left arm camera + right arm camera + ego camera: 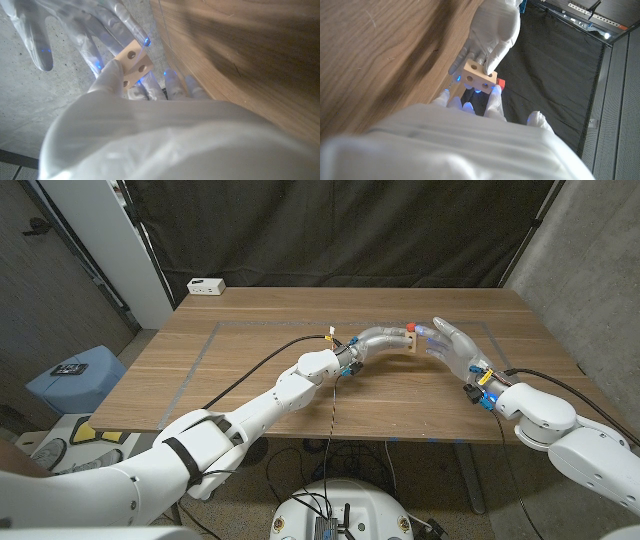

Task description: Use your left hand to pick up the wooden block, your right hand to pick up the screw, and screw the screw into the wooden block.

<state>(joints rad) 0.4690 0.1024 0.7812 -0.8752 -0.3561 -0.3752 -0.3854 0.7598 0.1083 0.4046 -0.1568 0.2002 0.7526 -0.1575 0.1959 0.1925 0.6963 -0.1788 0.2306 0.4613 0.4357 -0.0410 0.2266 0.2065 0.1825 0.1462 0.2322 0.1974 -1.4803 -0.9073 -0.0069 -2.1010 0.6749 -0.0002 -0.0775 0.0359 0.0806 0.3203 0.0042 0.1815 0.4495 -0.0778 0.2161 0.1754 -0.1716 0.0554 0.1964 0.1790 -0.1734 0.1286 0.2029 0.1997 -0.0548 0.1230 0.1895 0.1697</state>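
Wooden block (pixel 409 339) gripped by left hand (pixel 380 338); right hand (pixel 448 343) open beside it.

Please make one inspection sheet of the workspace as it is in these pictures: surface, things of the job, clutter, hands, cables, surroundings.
Surface: wooden table, with taped lines.
Job's things: wooden block with holes, held above the table; a red part, likely the screw, sits at its far side.
Clutter: white box at the table's far left corner.
Hands: left hand grips the block; right hand is at the block, open.
Cables: black cable along the left arm.
Surroundings: black curtain behind; blue stool beside the table.
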